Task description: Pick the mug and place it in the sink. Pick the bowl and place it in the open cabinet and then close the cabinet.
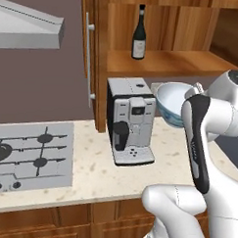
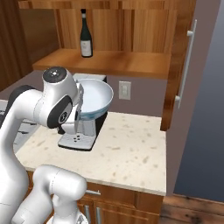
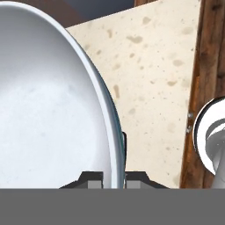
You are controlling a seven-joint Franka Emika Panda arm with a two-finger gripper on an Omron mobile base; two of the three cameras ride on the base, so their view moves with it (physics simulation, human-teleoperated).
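Above the speckled countertop (image 2: pixel 127 148), the gripper (image 3: pixel 115 176) is pinching the bowl (image 2: pixel 94 98) rim between its jaws, beside the coffee machine (image 1: pixel 130 121)

Bottle (image 2: pixel 85 35) blocks cabinet shelf (image 2: pixel 131 63) left; right side free.

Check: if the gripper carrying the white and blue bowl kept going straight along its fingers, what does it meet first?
Most likely the speckled beige countertop: past the gripper, shut on the rim of the wide white porcelain bowl, the hand view looks onto bare stone. The brown wooden cabinet door sits off to one side. Depth is unclear.
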